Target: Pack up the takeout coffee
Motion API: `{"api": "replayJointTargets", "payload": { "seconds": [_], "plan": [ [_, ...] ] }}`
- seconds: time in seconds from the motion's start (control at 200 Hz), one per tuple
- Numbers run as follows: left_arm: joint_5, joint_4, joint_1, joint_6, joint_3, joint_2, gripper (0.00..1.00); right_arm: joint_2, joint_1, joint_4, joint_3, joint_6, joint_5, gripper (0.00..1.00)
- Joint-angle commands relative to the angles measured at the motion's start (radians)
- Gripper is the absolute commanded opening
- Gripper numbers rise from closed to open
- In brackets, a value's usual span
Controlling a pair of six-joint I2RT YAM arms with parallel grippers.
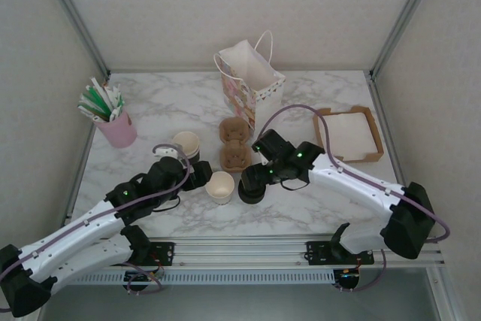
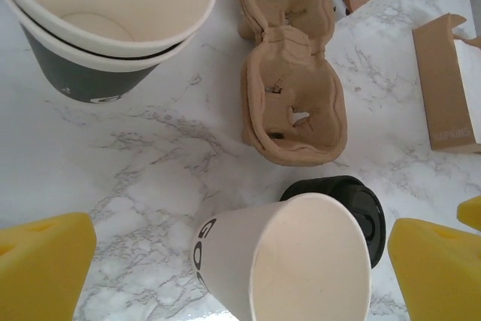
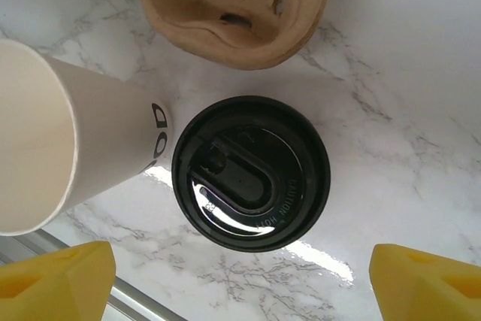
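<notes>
At the far left of the marble table [image 1: 150, 103] stands a pink cup [image 1: 118, 129] stuffed with sachets and sticks. Right of it sits a stack of paper cups [image 1: 186, 143], cream above and black below, nested and empty.

The left gripper [image 2: 240, 261] hangs just in front of that stack. Its yellow pads [image 2: 45, 264] are spread as wide as they go and hold nothing. Between them, touching neither, a lidless paper coffee cup [image 2: 289, 261] stands upright with black lettering on its pale side.

Behind this cup lies a brown pulp cup carrier [image 1: 234, 144] with empty pockets, and farther back a patterned gift bag [image 1: 252, 84] stands open.

Just right of the cup a round black lid [image 3: 250, 173] appears to lie flat on the marble; I cannot tell whether the two touch. The right gripper [image 3: 242, 280] hovers directly over the lid, fingers well apart on either side, gripping nothing.

At the far right a brown tray [image 1: 373, 122] holds white napkins.
</notes>
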Motion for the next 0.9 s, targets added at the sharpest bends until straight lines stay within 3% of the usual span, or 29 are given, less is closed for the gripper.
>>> {"api": "replayJointTargets", "payload": {
  "seconds": [0.0, 0.511, 0.736, 0.891],
  "plan": [
    [-0.04, 0.017, 0.006, -0.021, -0.016, -0.047, 1.0, 0.049, 0.023, -0.062, 0.052, -0.037, 0.018, 0.88],
    [0.0, -0.006, 0.059, 0.015, -0.027, -0.088, 1.0, 0.217, 0.032, -0.096, 0.138, -0.196, 0.019, 0.89],
    [0.006, -0.008, 0.07, 0.015, -0.034, -0.096, 1.0, 0.282, 0.03, -0.098, 0.171, -0.209, 0.012, 0.97],
    [0.01, -0.017, 0.075, 0.019, -0.033, -0.101, 1.0, 0.306, 0.03, -0.094, 0.175, -0.211, 0.009, 0.93]
  ]
}}
